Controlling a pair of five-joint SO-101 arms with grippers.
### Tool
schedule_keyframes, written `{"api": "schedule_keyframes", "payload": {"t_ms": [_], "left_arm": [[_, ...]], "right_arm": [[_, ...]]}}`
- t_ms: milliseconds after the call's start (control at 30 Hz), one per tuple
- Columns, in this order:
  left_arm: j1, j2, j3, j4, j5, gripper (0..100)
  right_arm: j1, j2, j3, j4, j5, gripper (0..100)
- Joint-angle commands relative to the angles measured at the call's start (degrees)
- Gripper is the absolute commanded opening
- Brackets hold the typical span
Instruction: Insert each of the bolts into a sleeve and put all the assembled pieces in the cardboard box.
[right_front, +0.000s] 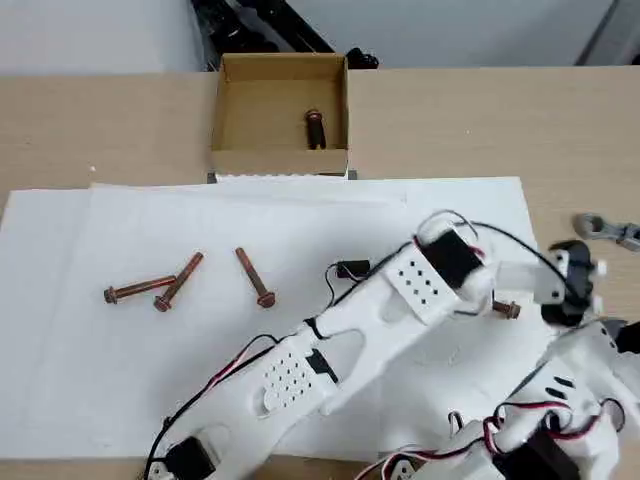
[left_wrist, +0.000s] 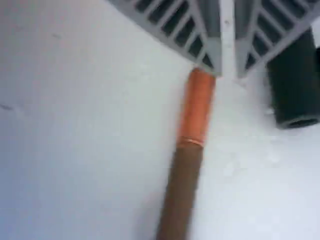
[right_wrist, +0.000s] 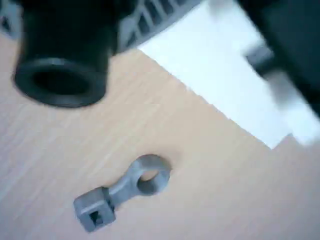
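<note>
My left gripper (left_wrist: 226, 69) is empty, its fingertips a little apart just over the threaded end of a copper bolt (left_wrist: 192, 130), which lies on the white paper. In the high view this bolt (right_front: 507, 310) sticks out head first toward the right arm. My right gripper (right_front: 566, 292) is shut on a black sleeve (right_wrist: 60, 67), held a short way off the bolt's head; another sleeve (left_wrist: 295, 85) lies on the paper beside the left fingers. Three loose bolts (right_front: 170, 283) lie on the left of the paper. The cardboard box (right_front: 228, 110) at the back holds one assembled piece (right_front: 315, 128).
A grey eye-shaped metal part (right_wrist: 125, 187) lies on the bare wooden table by the paper's right edge (right_wrist: 225, 80); it is at the far right in the high view (right_front: 600, 228). The white paper (right_front: 300, 230) covers the middle of the table.
</note>
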Motion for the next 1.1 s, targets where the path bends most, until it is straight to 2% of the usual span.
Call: {"api": "schedule_keyframes", "payload": {"t_ms": [0, 167, 800, 1067], "left_arm": [[-0.3, -0.4, -2.2, -4.1, 4.0, 4], [-0.1, 1.8, 1.7, -9.1, 4.0, 14], [2.6, 4.0, 2.2, -6.9, -0.4, 15], [2.9, 4.0, 2.2, -6.9, -0.4, 15]], "right_arm": [[-0.7, -0.4, -0.7, 0.1, -0.6, 0.2], [-0.7, -0.4, -0.7, 0.1, -0.4, 0.2], [-0.9, -0.4, -0.7, 0.2, -0.3, 0.2], [-0.9, -0.5, -3.7, 6.0, -0.3, 0.2]]}}
